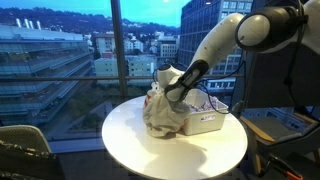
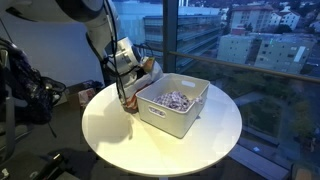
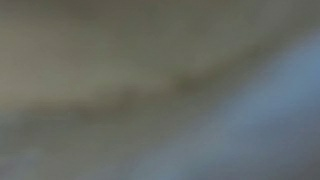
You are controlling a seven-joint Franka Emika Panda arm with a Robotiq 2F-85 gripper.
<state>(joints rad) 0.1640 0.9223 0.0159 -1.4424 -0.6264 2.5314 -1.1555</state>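
Observation:
A crumpled beige plastic bag (image 1: 160,112) hangs in a bunch beside the white bin (image 1: 208,124) on the round white table (image 1: 130,140). My gripper (image 1: 170,93) is at the top of the bag and seems shut on it, holding it up with its lower folds on the table. In an exterior view the gripper (image 2: 135,84) is at the near-left corner of the bin (image 2: 185,118), and the bag (image 2: 131,97) shows brownish below it. The bin holds a crumpled patterned cloth (image 2: 172,99). The wrist view is a full blur of beige and grey-blue.
The table (image 2: 120,140) stands by large windows over city buildings. A dark chair or gear (image 2: 30,90) is at one side, and a cluttered stand (image 1: 275,125) is behind the arm. The table edge is close around the bin.

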